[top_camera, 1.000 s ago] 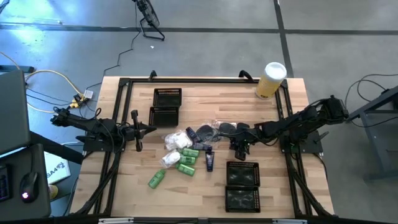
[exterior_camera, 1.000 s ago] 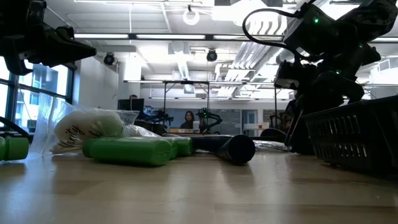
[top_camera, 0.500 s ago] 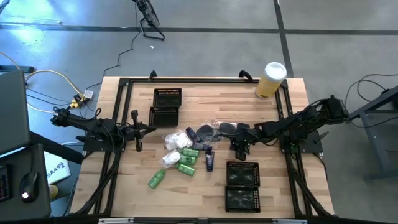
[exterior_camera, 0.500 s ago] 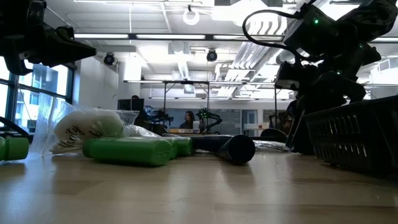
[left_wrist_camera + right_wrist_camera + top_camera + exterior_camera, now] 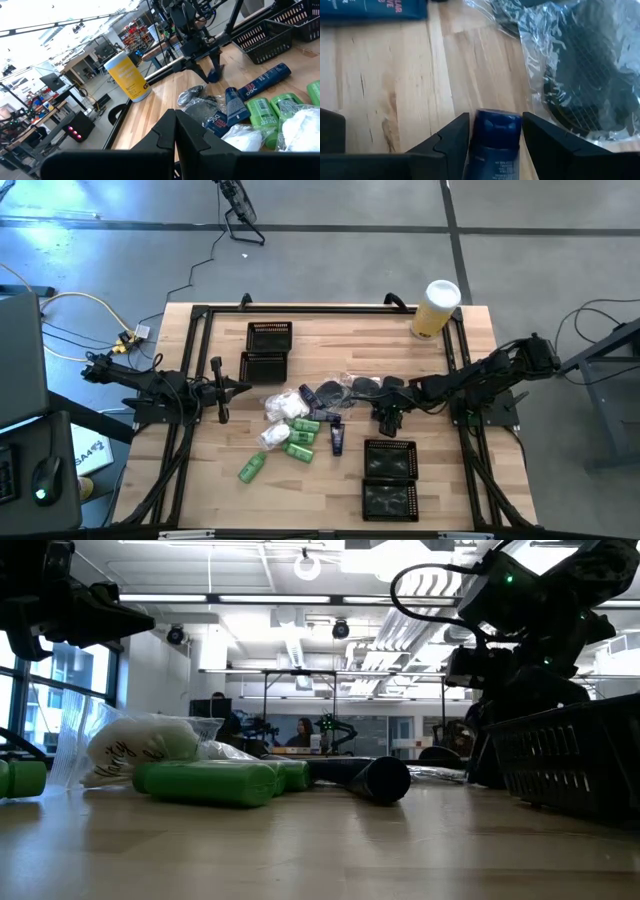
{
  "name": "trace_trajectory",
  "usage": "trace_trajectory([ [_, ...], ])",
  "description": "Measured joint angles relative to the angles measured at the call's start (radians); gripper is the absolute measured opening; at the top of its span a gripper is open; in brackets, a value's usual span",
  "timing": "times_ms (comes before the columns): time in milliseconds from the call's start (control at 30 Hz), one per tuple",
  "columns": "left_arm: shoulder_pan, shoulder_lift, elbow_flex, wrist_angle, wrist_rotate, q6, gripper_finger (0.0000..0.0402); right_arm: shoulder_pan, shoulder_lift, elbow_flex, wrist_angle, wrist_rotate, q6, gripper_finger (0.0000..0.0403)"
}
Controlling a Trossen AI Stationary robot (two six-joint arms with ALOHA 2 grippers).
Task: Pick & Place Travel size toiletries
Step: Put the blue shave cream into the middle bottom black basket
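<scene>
High view and low view both show almost nothing changed from half a second and a second ago: the right end effector (image 5: 388, 418) remains just above the tabletop (image 5: 330, 345) beside the pile of travel size toiletries (image 5: 300, 425), only a slight shift of the arm showing in the low view. The right wrist view shows its fingers (image 5: 447, 142) part open on either side of a dark blue tube (image 5: 495, 140) lying on bare wood, with a round dark case in a crinkly clear packet (image 5: 580, 75) just beside it and another blue tube (image 5: 375, 10) lying farther off. The left end effector (image 5: 219, 388) stays at the tabletop's left edge, well apart from the pile, its fingers (image 5: 175, 132) pressed together in the left wrist view. The pile itself lies as before in the middle of the tabletop: green bottles (image 5: 298, 448), white packets (image 5: 284, 406), dark tubes (image 5: 337, 440) and round cases (image 5: 328, 391), with one green bottle (image 5: 250, 469) lying apart nearer the front. Black mesh trays (image 5: 389, 460) sit just in front of the right end effector, two more (image 5: 267, 350) stand behind the pile, and the yellow cylinder (image 5: 436, 308) stands at the far right corner.
</scene>
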Motion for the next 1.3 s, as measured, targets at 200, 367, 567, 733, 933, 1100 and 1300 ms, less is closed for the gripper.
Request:
trace_trajectory([
  [200, 0.000, 0.000, 0.000, 0.000, 0.000, 0.000, 0.0000, 0.000, 0.000, 0.000, 0.018, 0.002, -0.001, 0.0161],
  [367, 0.000, 0.000, 0.000, 0.000, 0.000, 0.000, 0.0000, 0.000, 0.000, 0.000, 0.013, -0.013, 0.013, 0.0146],
  [567, 0.000, 0.000, 0.000, 0.000, 0.000, 0.000, 0.0000, 0.000, 0.000, 0.002, -0.005, -0.013, 0.059, 0.0142],
  [733, 0.000, 0.000, 0.000, 0.000, 0.000, 0.000, 0.0000, 0.000, 0.000, 0.000, -0.021, -0.016, 0.054, 0.0148],
  [933, 0.000, 0.000, 0.000, 0.000, 0.000, 0.000, 0.0000, 0.000, 0.000, 0.000, -0.018, -0.013, 0.052, 0.0129],
  [1100, 0.000, 0.000, 0.000, 0.000, 0.000, 0.000, 0.0000, 0.000, 0.000, 0.000, -0.012, -0.013, 0.056, 0.0130],
  [1300, 0.000, 0.000, 0.000, 0.000, 0.000, 0.000, 0.0000, 0.000, 0.000, 0.000, -0.011, -0.010, 0.059, 0.0132],
])
